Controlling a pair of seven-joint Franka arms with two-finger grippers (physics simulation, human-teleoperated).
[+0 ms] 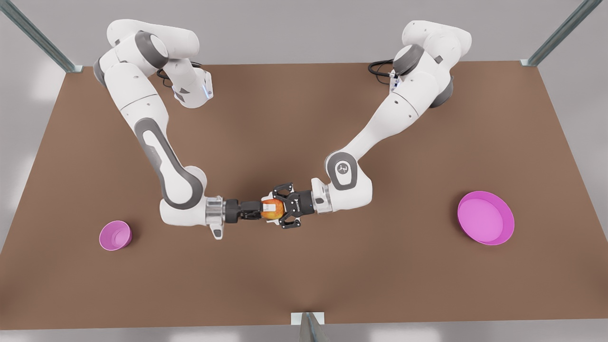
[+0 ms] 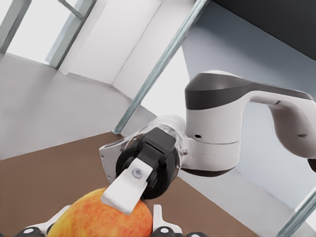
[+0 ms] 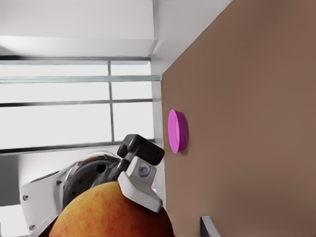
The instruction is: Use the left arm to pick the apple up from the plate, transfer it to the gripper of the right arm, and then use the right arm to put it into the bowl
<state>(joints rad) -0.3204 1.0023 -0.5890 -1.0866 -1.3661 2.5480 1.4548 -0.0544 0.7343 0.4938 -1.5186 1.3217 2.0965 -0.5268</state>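
Front view: my left gripper (image 1: 280,208) and right gripper (image 1: 259,210) meet at the apple (image 1: 271,209), the left clamped on it and the right still open around it, apparently so the handover never leaves it unheld

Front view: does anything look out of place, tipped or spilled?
Nothing stands out. The apple is in mid-air between the left gripper, on the front view's right, and the right gripper, only the left gripping it. The bowl and the plate sit empty on the table, bowl upright.
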